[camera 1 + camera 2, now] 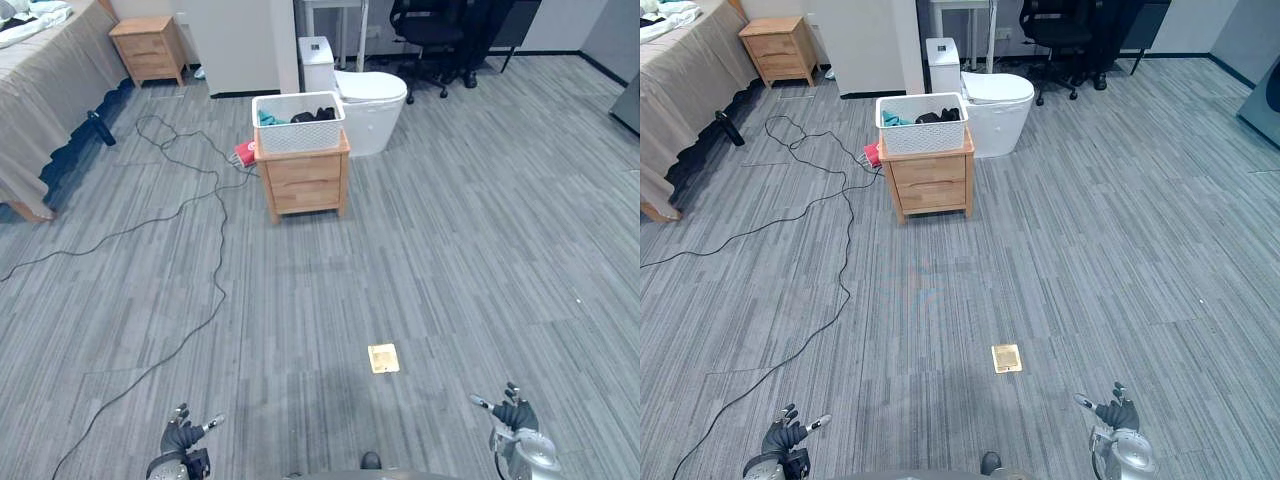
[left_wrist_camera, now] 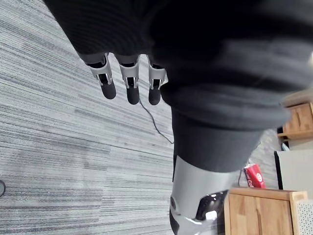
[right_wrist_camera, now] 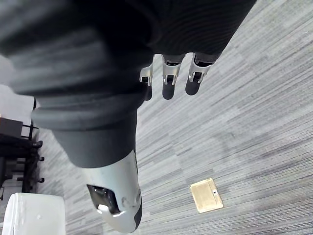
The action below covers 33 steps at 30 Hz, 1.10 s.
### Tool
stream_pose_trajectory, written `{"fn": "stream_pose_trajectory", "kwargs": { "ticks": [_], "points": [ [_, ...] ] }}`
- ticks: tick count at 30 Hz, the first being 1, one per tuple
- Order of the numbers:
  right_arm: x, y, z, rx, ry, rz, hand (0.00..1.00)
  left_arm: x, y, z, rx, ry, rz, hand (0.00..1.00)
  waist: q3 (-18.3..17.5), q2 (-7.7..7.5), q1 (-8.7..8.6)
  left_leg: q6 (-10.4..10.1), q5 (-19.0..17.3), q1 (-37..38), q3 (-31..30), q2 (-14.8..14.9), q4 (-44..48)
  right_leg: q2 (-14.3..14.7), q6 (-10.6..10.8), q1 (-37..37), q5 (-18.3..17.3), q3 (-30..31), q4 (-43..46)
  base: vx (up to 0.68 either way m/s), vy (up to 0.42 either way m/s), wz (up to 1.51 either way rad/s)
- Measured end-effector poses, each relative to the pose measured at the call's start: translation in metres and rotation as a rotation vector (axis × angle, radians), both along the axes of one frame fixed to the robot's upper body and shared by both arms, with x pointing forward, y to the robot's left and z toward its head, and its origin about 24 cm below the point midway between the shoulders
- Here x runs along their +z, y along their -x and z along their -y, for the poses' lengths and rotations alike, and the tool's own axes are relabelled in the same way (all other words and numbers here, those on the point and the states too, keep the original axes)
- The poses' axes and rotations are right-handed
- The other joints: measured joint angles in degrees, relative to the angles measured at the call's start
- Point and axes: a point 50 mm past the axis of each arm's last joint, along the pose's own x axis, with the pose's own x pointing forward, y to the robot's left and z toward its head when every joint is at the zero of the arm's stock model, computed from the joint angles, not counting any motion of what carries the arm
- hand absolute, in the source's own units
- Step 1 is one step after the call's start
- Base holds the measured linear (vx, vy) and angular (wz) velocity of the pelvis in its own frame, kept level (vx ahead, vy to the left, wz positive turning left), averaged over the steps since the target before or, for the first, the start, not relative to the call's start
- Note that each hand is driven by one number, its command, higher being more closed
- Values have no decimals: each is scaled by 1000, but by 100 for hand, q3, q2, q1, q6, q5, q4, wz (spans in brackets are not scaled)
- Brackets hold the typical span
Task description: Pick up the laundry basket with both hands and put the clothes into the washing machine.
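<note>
Grey floor (image 1: pixel 450 260). Wooden nightstand (image 1: pixel 305 182) upper centre of frame, white laundry basket (image 1: pixel 298 128) of clothes (image 1: pixel 314 115) resting on it. Left hand (image 1: pixel 178 434) lower left, right hand (image 1: pixel 514 414) lower right, both low with fingers (image 2: pixel 133 92) loosely extended, holding nothing.

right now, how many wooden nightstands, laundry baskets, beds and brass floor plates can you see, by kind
wooden nightstands: 2
white laundry basket: 1
bed: 1
brass floor plate: 1
total: 5
</note>
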Motion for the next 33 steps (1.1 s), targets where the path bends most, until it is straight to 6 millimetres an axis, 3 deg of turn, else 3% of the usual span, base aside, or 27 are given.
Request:
{"fn": "stream_pose_trajectory", "kwargs": {
  "ticks": [21,27,29,31,33],
  "points": [
    [1,-3,0,0,0,7,0,-5,5,6,19,29,-16,0,15,14,20,8,-16,-82,142,52,-67,63,23,-198,-20,147,-22,-22,0,-3],
    [1,-6,-2,1,-2,12,0,-1,-6,8,30,41,29,0,121,-19,42,100,-317,-512,200,66,374,40,100,-428,-117,237,5,64,22,-5],
    [3,-10,-2,1,1,21,0,1,-10,10,46,47,56,0,159,38,45,159,-555,-654,213,84,684,16,129,-570,-323,269,290,130,72,-11],
    [3,-14,-6,-6,-2,31,0,8,-19,11,59,50,111,0,245,54,41,258,-989,-825,277,52,1204,-181,241,-1255,-1242,309,1927,156,110,-4],
    [0,-15,-13,3,-18,28,0,11,-23,10,72,52,142,0,324,-60,44,368,-1299,-834,257,-114,1491,-464,323,-1680,-1746,262,3154,131,100,4]
  ]
}}
